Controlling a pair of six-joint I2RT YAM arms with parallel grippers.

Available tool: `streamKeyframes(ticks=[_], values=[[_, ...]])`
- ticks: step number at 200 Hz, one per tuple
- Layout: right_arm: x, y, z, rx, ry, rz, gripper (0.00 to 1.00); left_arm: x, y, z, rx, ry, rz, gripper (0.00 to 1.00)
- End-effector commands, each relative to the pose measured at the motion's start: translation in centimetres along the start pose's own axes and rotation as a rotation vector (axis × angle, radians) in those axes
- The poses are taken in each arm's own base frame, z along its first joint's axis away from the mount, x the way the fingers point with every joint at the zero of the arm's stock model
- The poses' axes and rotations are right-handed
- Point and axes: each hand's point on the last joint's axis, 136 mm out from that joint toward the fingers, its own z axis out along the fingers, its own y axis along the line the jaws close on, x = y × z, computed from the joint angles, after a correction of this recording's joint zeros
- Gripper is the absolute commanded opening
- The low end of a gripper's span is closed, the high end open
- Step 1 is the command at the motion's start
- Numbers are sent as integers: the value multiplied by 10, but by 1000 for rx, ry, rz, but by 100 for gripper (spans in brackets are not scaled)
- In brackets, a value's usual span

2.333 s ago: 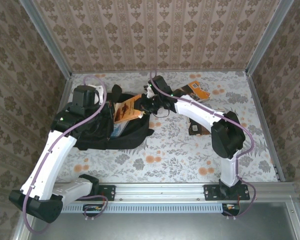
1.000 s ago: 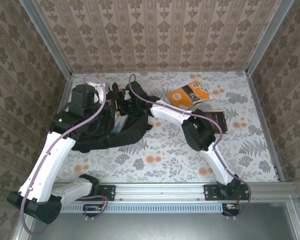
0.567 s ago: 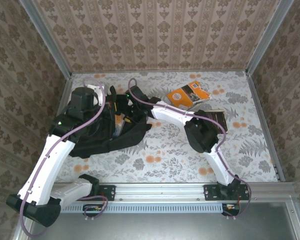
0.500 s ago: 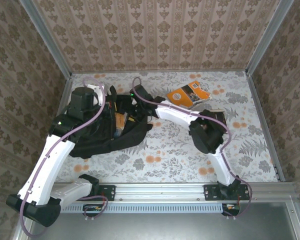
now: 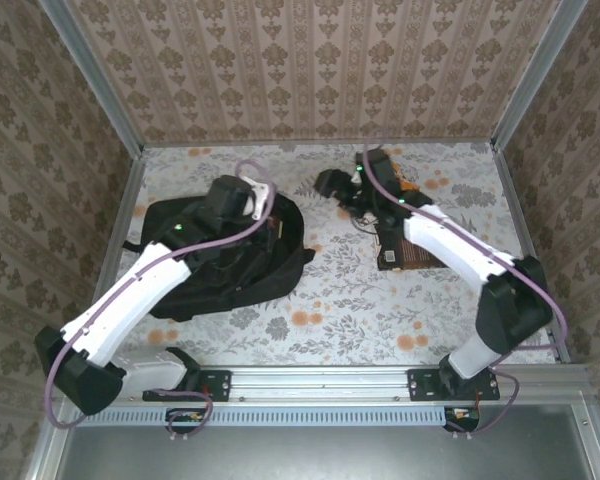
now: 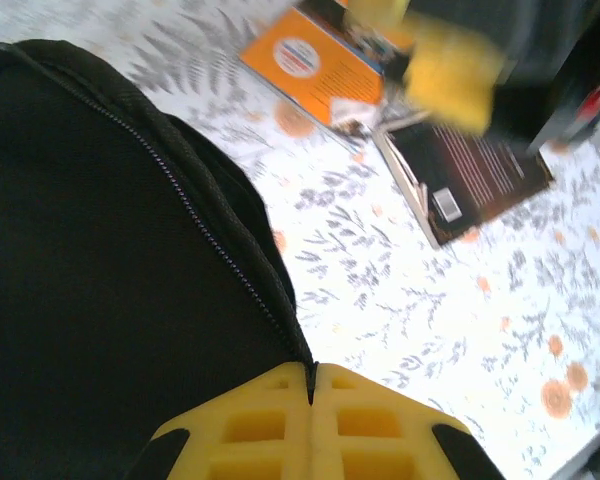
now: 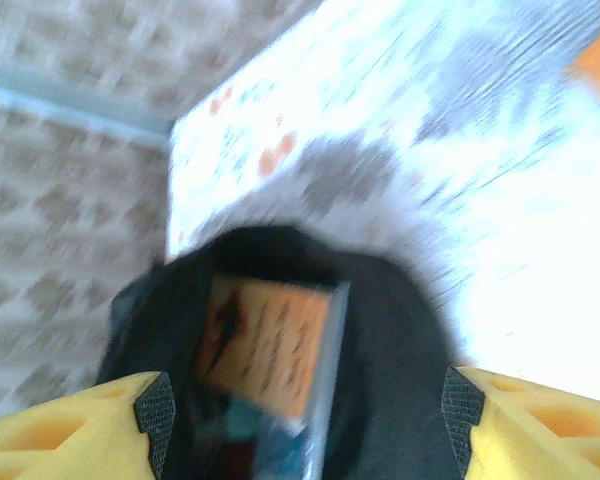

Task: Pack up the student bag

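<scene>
Step in hand, as I judge it: between loads. One orange-covered book sits upright in the mouth of the student bag, and two more lie out on the floral table.

Bag: lies at about 9 o'clock of table centre in the overhead view, its opening turned toward 2 o'clock.

Left arm: reaches from its base up and across over the bag, with the wrist over the bag's upper right part. Left gripper has its yellow pads pressed together. The zipper track runs straight into the seam between them, so it reads as a pinch on the bag's zipper edge, holding the mouth up.

Right arm: elbow far out at 4 o'clock, forearm stretched toward 10 o'clock. Right gripper hangs in the gap between the bag and the loose books. Its fingers stand wide apart with nothing between them, and its blurred camera looks back into the bag's mouth.

Remaining items: orange paperback at about 1 o'clock, partly hidden under the right forearm in the overhead view. A dark book lies just beside it toward 3 o'clock.

Next move, my guess: the right gripper swings onto one of those two books. Both lie flat, so it needs an edge to bite. The left pinch should open almost at once.
</scene>
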Motion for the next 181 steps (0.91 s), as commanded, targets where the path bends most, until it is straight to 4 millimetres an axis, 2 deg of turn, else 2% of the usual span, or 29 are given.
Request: streamKeyframes(ticks=[1,13,23,33,49,70,89,108,132,150,181], values=[[-28,-84,-45,324,-128,-91,74,1,-28,14,69,3,49,0],[-41,-115,-62,416,-181,-90,74,14,-30,27,67,56,57,2],[-50,-141,-69,489,-202,-77,75,24,-31,38,70,95,53,7],[-58,-159,-76,537,-219,-66,75,31,-34,46,84,128,51,13],[-70,-182,-83,594,-231,-33,76,38,-38,56,95,164,50,31],[-84,-215,-85,677,-232,8,77,30,-46,59,136,142,34,52],[-96,-246,-87,735,-224,40,79,11,-63,51,212,89,29,60],[-101,-279,-79,770,-157,96,80,-3,-72,43,242,59,40,64],[-100,-311,-56,795,1,146,82,-10,-76,39,260,41,37,69],[-94,-329,-35,806,107,143,83,-8,-74,41,252,43,32,71],[-89,-340,-13,802,216,124,83,-3,-71,48,242,60,16,72]])
